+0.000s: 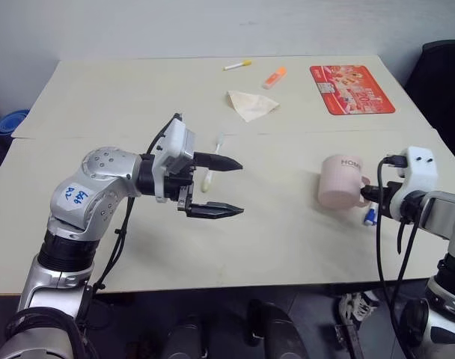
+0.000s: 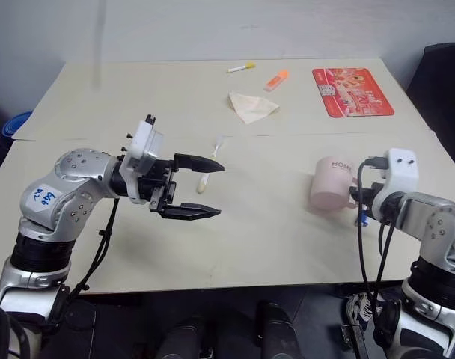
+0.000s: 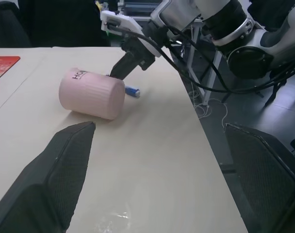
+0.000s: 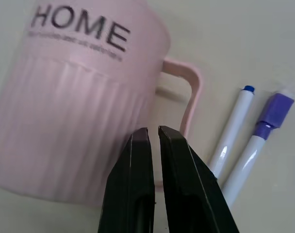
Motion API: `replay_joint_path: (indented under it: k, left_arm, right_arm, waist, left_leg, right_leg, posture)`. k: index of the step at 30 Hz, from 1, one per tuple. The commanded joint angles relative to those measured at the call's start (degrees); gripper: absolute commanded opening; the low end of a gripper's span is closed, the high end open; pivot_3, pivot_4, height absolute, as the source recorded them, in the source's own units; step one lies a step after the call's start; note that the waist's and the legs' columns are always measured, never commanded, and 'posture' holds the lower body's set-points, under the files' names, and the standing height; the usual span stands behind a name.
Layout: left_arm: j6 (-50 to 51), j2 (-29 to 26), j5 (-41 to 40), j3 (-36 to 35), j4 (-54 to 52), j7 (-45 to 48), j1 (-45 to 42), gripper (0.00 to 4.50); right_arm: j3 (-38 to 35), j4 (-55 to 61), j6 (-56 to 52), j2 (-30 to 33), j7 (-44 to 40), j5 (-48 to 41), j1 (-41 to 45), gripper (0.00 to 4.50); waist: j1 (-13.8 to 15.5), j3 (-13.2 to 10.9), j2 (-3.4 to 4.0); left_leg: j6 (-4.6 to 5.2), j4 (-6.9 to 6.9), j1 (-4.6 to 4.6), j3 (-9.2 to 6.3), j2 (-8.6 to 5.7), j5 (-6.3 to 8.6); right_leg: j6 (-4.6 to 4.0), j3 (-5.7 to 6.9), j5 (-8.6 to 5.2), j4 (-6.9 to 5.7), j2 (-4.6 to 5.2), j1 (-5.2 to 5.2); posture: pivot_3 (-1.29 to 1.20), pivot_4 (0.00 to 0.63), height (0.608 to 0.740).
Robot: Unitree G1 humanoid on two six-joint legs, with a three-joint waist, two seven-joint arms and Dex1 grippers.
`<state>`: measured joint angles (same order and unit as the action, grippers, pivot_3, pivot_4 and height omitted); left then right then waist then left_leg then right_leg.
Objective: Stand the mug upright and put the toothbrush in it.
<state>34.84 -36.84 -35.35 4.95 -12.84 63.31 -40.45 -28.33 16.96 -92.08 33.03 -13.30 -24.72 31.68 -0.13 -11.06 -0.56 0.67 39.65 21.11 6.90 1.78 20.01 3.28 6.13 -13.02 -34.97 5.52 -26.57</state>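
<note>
The pale pink mug (image 1: 340, 182) lies on its side at the right of the table, "HOME" lettering facing up and its loop handle (image 4: 192, 92) toward my right gripper (image 4: 154, 130). That gripper is shut, its tips against the mug's ribbed wall beside the handle's lower end; I see nothing between the fingers. The toothbrush (image 1: 211, 168) lies flat near the table's middle, just beyond my left gripper (image 1: 241, 188). The left gripper hangs above the table, pointing right toward the mug, wide open and empty.
Two white markers, one blue-capped (image 4: 234, 128) and one purple-capped (image 4: 260, 141), lie right beside the mug's handle. At the back are a crumpled paper (image 1: 251, 105), an orange highlighter (image 1: 274, 77), a yellow-capped pen (image 1: 237, 65) and a red packet (image 1: 352, 88). The table's right edge is close to the mug.
</note>
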Motion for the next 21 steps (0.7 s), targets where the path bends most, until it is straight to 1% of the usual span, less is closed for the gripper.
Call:
replay_joint_path:
  k: [1, 4, 11, 15, 21]
  left_arm:
    - [-0.15, -0.52, -0.30, -1.58, -2.10, -0.47, -0.39, 4.50]
    - [0.01, -0.67, -0.40, -1.85, -2.56, -0.77, 0.07, 4.50]
    - [-0.07, -0.74, -0.35, -2.15, -2.75, -1.19, 0.61, 4.50]
    - [-0.31, -0.67, -0.33, -2.17, -2.67, -1.36, 0.60, 4.50]
    - [-1.02, -0.51, 0.13, -2.01, -2.14, -1.35, 0.48, 4.50]
  right_arm:
    - [1.73, -0.86, 3.15, 1.00, -0.21, 1.07, 0.38, 0.34]
    - [2.92, -0.93, 4.44, 2.12, -0.95, 1.36, 0.25, 0.87]
    - [5.80, -0.70, 5.92, 4.98, -2.62, 1.55, 0.32, 3.21]
    - [5.72, -0.82, 5.66, 6.47, -3.20, 1.34, 2.02, 3.21]
    - [5.86, -5.49, 8.33, 7.90, -3.23, 2.34, 4.22, 3.21]
  waist:
    - [0.01, 0.00, 0.00]
    - [0.00, 0.00, 0.00]
    - [0.01, 0.00, 0.00]
    - [0.02, 0.00, 0.00]
    - [0.02, 0.00, 0.00]
  left_leg:
    - [0.00, 0.00, 0.00, 0.00, 0.00, 0.00]
    - [0.00, 0.00, 0.00, 0.00, 0.00, 0.00]
    - [0.00, 0.01, -0.01, 0.00, 0.01, 0.00]
    - [0.00, 0.01, 0.00, 0.00, 0.01, 0.00]
    - [0.00, 0.01, 0.00, 0.00, 0.00, 0.00]
  right_leg:
    - [0.00, 0.00, 0.00, 0.00, 0.00, 0.00]
    - [0.00, 0.00, 0.00, 0.00, 0.00, 0.00]
    - [0.00, 0.01, 0.00, 0.00, 0.00, 0.00]
    - [0.00, 0.00, 0.00, 0.00, 0.00, 0.00]
    - [0.00, 0.02, 0.00, 0.01, -0.01, 0.00]
  posture:
    - [0.00, 0.150, 0.740]
    - [0.00, 0.150, 0.740]
    - [0.00, 0.150, 0.740]
    - [0.00, 0.150, 0.740]
    - [0.00, 0.150, 0.740]
